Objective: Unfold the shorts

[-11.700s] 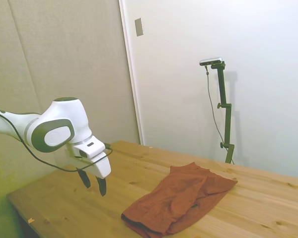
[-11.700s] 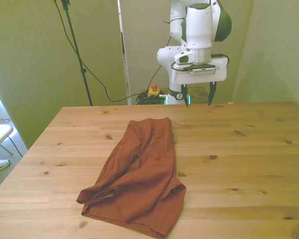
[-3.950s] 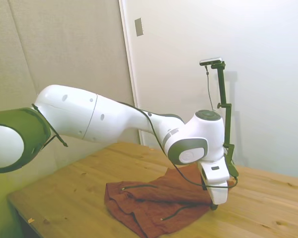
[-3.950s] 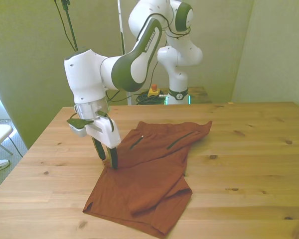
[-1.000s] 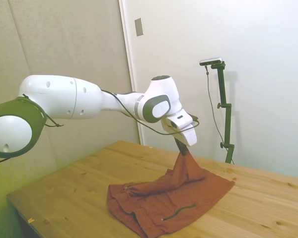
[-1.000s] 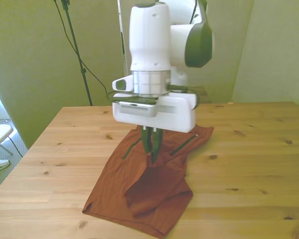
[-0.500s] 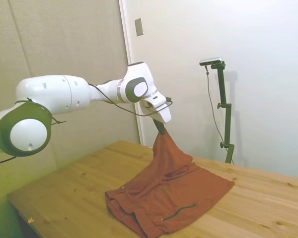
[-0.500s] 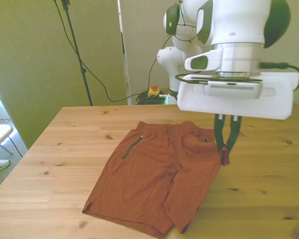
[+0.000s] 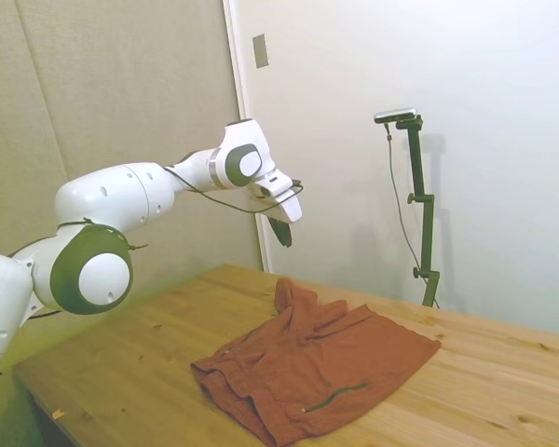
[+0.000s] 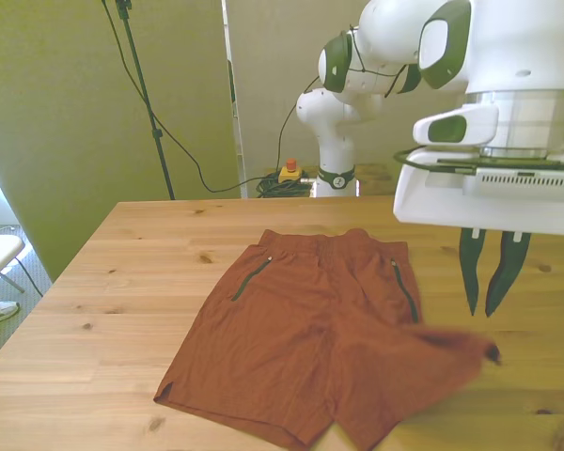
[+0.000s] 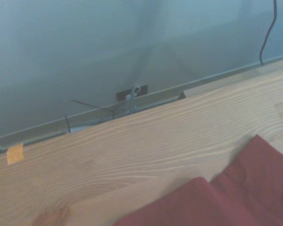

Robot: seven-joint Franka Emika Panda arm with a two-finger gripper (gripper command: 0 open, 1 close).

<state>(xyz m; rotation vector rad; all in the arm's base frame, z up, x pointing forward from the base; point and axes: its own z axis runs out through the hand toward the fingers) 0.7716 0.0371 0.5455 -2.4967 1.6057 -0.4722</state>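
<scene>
The rust-red shorts lie spread on the wooden table with the waistband toward the far edge and two dark pocket zips showing. One leg reaches toward the front view's right, its tip blurred just above the wood. In the side view the shorts are mostly flat with a raised fold at the far side. My gripper hangs above that leg tip, open, holding nothing. The side view has the gripper well above the cloth. A corner of the shorts shows in the wrist view.
The arm's base stands behind the table's far edge, with a yellow box with a red button and cables on the floor beside it. Bare wood surrounds the cloth. A small orange tape piece marks the table edge.
The gripper has opened and let go of the shorts' leg, which has dropped toward the table at the front view's right. The gripper has risen slightly; the shorts lie wider and flatter.
</scene>
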